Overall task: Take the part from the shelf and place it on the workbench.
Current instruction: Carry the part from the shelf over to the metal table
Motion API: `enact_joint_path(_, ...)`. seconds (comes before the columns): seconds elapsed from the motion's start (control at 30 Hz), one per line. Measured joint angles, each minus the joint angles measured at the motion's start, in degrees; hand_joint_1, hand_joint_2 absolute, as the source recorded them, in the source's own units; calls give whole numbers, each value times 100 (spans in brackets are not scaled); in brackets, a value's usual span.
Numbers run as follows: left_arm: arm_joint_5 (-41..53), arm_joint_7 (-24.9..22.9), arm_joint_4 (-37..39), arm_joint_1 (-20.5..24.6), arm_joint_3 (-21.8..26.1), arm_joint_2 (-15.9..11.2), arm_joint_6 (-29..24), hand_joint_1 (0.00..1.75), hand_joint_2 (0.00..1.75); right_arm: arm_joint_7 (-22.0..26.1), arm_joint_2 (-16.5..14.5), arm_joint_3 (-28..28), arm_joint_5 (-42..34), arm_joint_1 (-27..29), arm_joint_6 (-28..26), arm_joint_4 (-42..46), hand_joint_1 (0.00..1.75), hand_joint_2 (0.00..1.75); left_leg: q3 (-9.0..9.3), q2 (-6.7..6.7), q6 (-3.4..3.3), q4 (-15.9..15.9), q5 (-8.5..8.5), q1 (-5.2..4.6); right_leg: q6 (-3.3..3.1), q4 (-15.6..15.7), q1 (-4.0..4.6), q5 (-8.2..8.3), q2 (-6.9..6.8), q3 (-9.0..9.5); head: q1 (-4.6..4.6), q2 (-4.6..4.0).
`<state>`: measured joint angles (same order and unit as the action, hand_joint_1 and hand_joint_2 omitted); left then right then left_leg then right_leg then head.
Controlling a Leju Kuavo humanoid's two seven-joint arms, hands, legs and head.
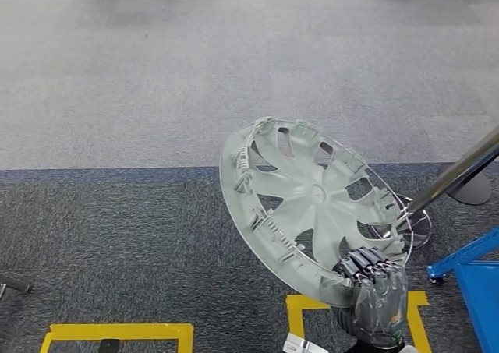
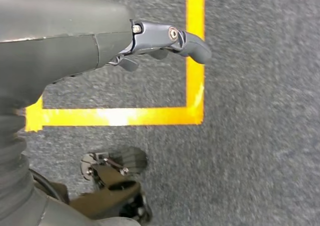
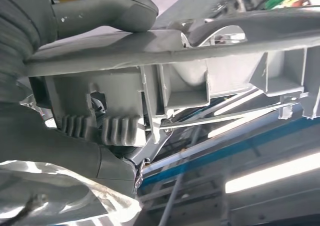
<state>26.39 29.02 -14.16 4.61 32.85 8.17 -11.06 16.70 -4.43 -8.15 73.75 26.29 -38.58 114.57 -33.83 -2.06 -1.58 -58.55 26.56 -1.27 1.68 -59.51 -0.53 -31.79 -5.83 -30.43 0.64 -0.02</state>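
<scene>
Grey plastic wheel cover (image 1: pixel 312 205), that's the part I've got, and it's up in the air over the carpet (image 1: pixel 176 96), tilted so its ribbed back side faces up toward my head camera. My right hand (image 1: pixel 376 287) has it by the near edge of the rim: my fingers (image 1: pixel 366 262) are curled over the top of the rim and pressed down on it, with the rest of the disc sticking out away from me and to my left. From the wrist camera on that side I can see the rim's ribs and clips close up, my thumb (image 3: pixel 105 6) lying along one face of the cover and my darker fingers (image 3: pixel 113 128) bunched tight against the other, so the edge is sandwiched between them. My left hand (image 2: pixel 166 39) is hanging down over dark carpet with yellow floor tape (image 2: pixel 194 61) under it, holding nothing, fingers loosely out and a little apart. Over on my right there's a chrome pole (image 1: pixel 453 178) and the corner of a blue frame (image 1: pixel 471 267), both near the cover.
</scene>
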Motion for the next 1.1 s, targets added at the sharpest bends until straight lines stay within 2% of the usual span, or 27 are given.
enact_joint_path(0.03,3,-14,0,8,1,-2,-3,0,175,44,2,-2,-58,-34,0,-7,175,175,26,59,-33,43,-23,22,21,-145,-5,-96,133,-66,9,0)
enact_joint_path(0.1,16,-38,0,40,3,-4,-28,0,175,176,4,3,-187,-115,0,-41,175,175,48,182,-72,72,-40,45,41,-798,-15,-394,450,-411,37,0)
enact_joint_path(0.13,21,-40,0,53,5,-6,-48,0,175,256,4,5,-256,-157,0,-68,175,175,47,250,-82,70,-41,47,52,-1181,-17,-517,526,-631,44,1)
enact_joint_path(0.17,12,-31,0,55,12,-4,-66,0,175,348,5,8,-333,-195,0,-102,175,175,52,326,-85,68,-38,49,63,-1454,-20,-556,560,-809,48,1)
enact_joint_path(0.2,-8,-9,0,51,26,-2,-79,0,175,443,6,12,-420,-226,0,-139,175,175,57,404,-82,64,-35,54,73,-1525,-25,-482,573,-898,49,1)
enact_joint_path(0.23,-39,22,0,44,51,-1,-86,0,175,541,6,18,-515,-256,0,-177,175,175,63,489,-73,54,-29,62,82,-1367,-34,-297,588,-872,50,1)
enact_joint_path(0.27,-80,57,0,38,84,-1,-92,0,175,639,7,26,-610,-290,0,-214,175,175,68,573,-55,37,-17,75,91,-1024,-51,-47,638,-752,50,0)
enact_joint_path(0.3,-121,86,-1,33,124,-3,-101,0,175,724,7,33,-692,-335,0,-252,175,175,64,653,-26,11,2,82,101,-649,-74,141,767,-601,52,0)
enact_joint_path(0.33,-161,109,-1,27,167,-8,-110,0,175,794,7,38,-751,-385,0,-288,175,175,44,728,7,-28,22,87,101,-324,-98,263,891,-452,50,0)
enact_joint_path(0.37,-196,121,-2,16,212,-13,-120,0,175,850,8,43,-788,-434,0,-326,175,175,17,791,44,-55,31,92,91,-125,-111,309,986,-355,50,0)
enact_joint_path(0.4,-222,122,-2,-4,257,-18,-132,0,175,887,8,46,-808,-482,0,-367,175,175,-11,848,79,-70,30,98,69,-58,-108,286,1034,-311,48,1)
enact_joint_path(0.47,-252,90,-2,-72,348,-27,-154,0,175,927,8,54,-828,-566,0,-452,175,175,-44,938,139,-73,18,125,3,-28,-92,296,924,-278,48,1)
enact_joint_path(0.5,-265,66,-2,-111,389,-32,-162,0,175,933,8,59,-839,-604,0,-494,175,175,-65,883,165,-116,48,123,-31,-10,-92,300,860,-257,39,1)
enact_joint_path(0.53,-281,37,-2,-140,426,-33,-167,0,175,938,8,64,-856,-630,0,-530,175,175,-124,766,190,-245,129,117,-64,10,-96,300,784,-234,24,1)
enact_joint_path(0.6,-301,-9,-1,-170,484,-26,-172,0,175,963,8,80,-901,-660,0,-587,175,175,-409,442,234,-839,433,110,-116,33,-84,283,614,-195,-7,0)
enact_joint_path(0.67,-304,-36,0,-191,529,-13,-178,0,175,1002,8,89,-949,-694,0,-644,175,175,-747,305,254,-1509,675,129,-137,34,-62,256,442,-179,-13,0)
enact_joint_path(0.7,-304,-39,0,-209,549,-7,-182,0,175,1019,8,91,-965,-715,0,-678,175,175,-808,286,252,-1625,663,134,-138,33,-56,241,363,-167,-14,0)
enact_joint_path(0.73,-305,-40,0,-228,568,-3,-187,0,175,1031,8,90,-978,-735,0,-711,175,175,-757,274,241,-1519,543,134,-136,33,-51,225,290,-149,-14,0)
enact_joint_path(0.77,-307,-40,0,-244,588,-1,-192,0,175,1039,8,87,-984,-756,0,-742,175,175,-607,240,219,-1221,351,127,-130,34,-48,207,221,-124,-15,0)
enact_joint_path(0.83,-310,-38,0,-252,628,1,-201,0,175,1043,8,80,-986,-803,0,-791,175,175,-236,-19,155,-476,44,68,-107,34,-31,166,97,-76,-15,0)
enact_joint_path(0.9,-313,-33,0,-233,659,1,-202,0,175,1043,8,74,-986,-837,0,-823,175,175,-73,-227,94,-112,-15,-7,-63,42,-8,132,-24,-49,-13,0)
enact_joint_path(0.93,-316,-32,0,-230,672,1,-202,0,175,1044,8,70,-986,-850,0,-837,175,175,-74,-213,71,-86,5,-32,-35,53,0,120,-88,-34,-12,0)
enact_joint_path(0.97,-320,-31,0,-234,683,1,-202,0,175,1044,8,66,-984,-864,0,-847,175,175,-70,-142,44,-65,-1,-28,-2,66,-2,103,-148,-5,-10,1)
enact_joint_path(1.0,-322,-31,0,-247,693,5,-203,0,175,1044,8,62,-984,-885,0,-858,175,175,-45,-73,19,-31,-10,-16,32,59,-9,70,-124,12,-6,1)
enact_joint_path(1.03,-324,-31,0,-256,703,9,-203,0,175,1044,9,60,-984,-904,0,-867,175,175,-16,-6,-11,3,-21,4,63,-14,-18,7,-4,-5,0,1)
enact_joint_path(1.07,-325,-30,0,-252,714,10,-203,0,175,1044,9,59,-985,-918,0,-876,175,175,14,64,-42,33,-33,27,88,-212,-25,-106,171,-94,12,1)
enact_joint_path(1.1,-325,-30,0,-246,721,13,-203,0,175,1045,13,61,-986,-926,0,-885,175,175,29,133,-64,45,-38,42,101,-528,-33,-253,371,-262,26,0)
